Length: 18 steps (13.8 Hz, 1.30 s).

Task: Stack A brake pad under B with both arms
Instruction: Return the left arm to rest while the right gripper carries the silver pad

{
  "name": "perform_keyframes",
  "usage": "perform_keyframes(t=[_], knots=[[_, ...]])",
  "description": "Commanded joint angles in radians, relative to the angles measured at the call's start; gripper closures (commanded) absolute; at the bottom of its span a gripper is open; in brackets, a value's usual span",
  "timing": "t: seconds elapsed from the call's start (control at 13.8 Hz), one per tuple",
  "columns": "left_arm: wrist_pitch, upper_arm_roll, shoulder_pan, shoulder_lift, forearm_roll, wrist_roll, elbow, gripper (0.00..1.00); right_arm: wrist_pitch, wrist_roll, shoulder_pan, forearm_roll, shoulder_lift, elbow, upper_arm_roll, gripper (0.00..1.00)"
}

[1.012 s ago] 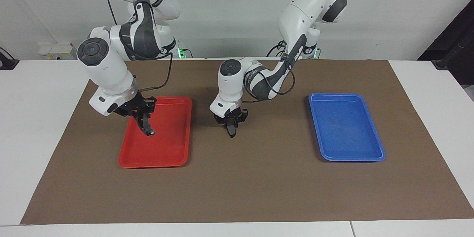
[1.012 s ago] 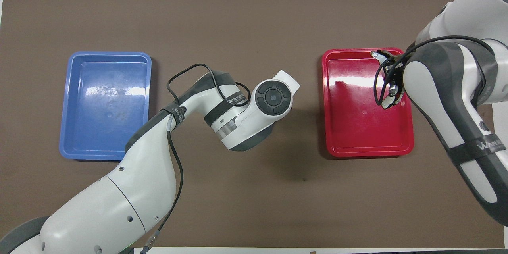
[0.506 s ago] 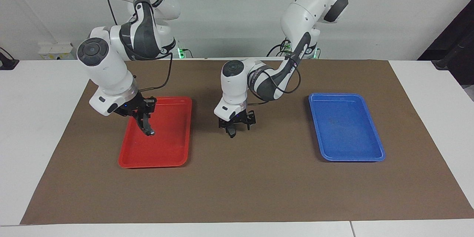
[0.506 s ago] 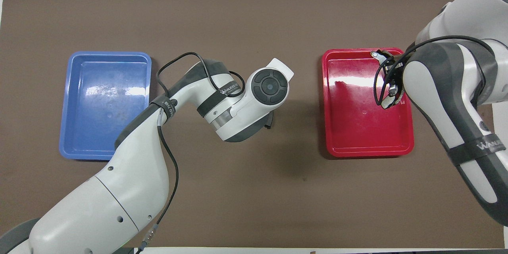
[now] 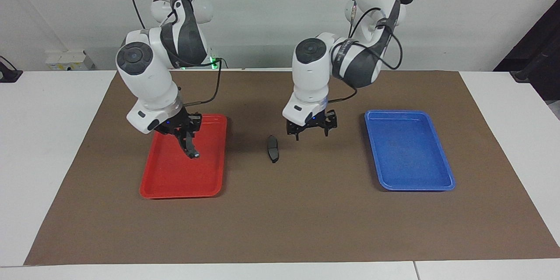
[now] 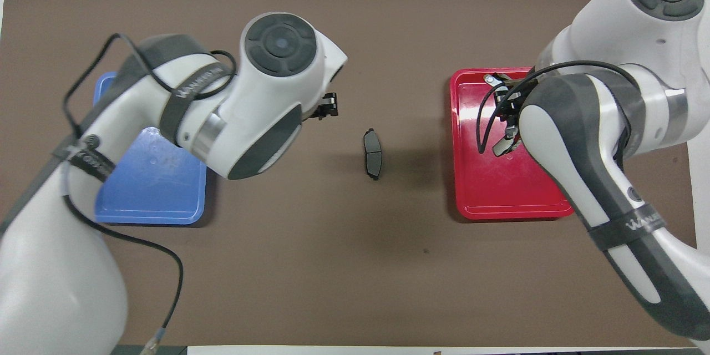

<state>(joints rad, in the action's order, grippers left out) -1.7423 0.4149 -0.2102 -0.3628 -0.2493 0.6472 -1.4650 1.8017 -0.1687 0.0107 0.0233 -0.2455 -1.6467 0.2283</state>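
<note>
- Lying flat on the brown mat (image 5: 306, 218) in the facing view, the A brake pad (image 5: 273, 148) sits mid-surface between the red tray (image 5: 181, 194) and the blue tray (image 5: 415, 188), touching neither. That open spot looks chosen as the stacking place, since both arms can reach it.
- The left gripper (image 5: 312, 134) hangs high above the mat, beside the A brake pad on the side toward the blue tray. Its jaws stand wide and hold nothing, so the lower piece of the stack appears to be in place.
- The right gripper (image 5: 183, 134) is over the red tray, its jaws shut on a dark curved piece that hangs edge-down below them. By its shape this is judged to be B (image 5: 191, 151), carried clear of the tray floor so it can travel over the tray's rim.
- In the overhead view, the A brake pad (image 6: 372, 154) lies with its long axis running away from the robots, its groove across the middle.
- Only a small part of the left gripper (image 6: 328, 106) shows past the arm's wrist, apart from the pad.
- The right gripper (image 6: 513, 108) and B (image 6: 501, 147), with pale tabs at both ends, are over the red tray (image 6: 510, 213). The blue tray (image 6: 150, 216) is partly covered by the left arm.
- The likely next step is bringing B across and setting it on the A brake pad.
</note>
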Motion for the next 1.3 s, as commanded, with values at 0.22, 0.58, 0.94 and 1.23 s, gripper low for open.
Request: perform_keyframes(t=[0.22, 0.58, 0.94, 1.23], knots=[[0.116, -0.292, 0.074, 0.243, 0.189, -0.441, -0.069, 0.0, 0.147, -0.24, 0.048, -0.002, -0.038, -0.03, 0.138, 1.0], [0.218, -0.389, 0.146, 0.326, 0.228, -0.594, -0.052, 0.0, 0.295, -0.359, 0.133, 0.033, -0.149, -0.051, 0.164, 1.0], [0.193, -0.369, 0.15, 0.358, 0.229, -0.58, -0.078, 0.0, 0.352, -0.345, 0.147, 0.067, -0.187, -0.102, 0.166, 1.0], [0.196, -0.369, 0.144, 0.361, 0.229, -0.569, -0.078, 0.0, 0.415, -0.334, 0.149, 0.069, -0.189, -0.15, 0.167, 1.0]])
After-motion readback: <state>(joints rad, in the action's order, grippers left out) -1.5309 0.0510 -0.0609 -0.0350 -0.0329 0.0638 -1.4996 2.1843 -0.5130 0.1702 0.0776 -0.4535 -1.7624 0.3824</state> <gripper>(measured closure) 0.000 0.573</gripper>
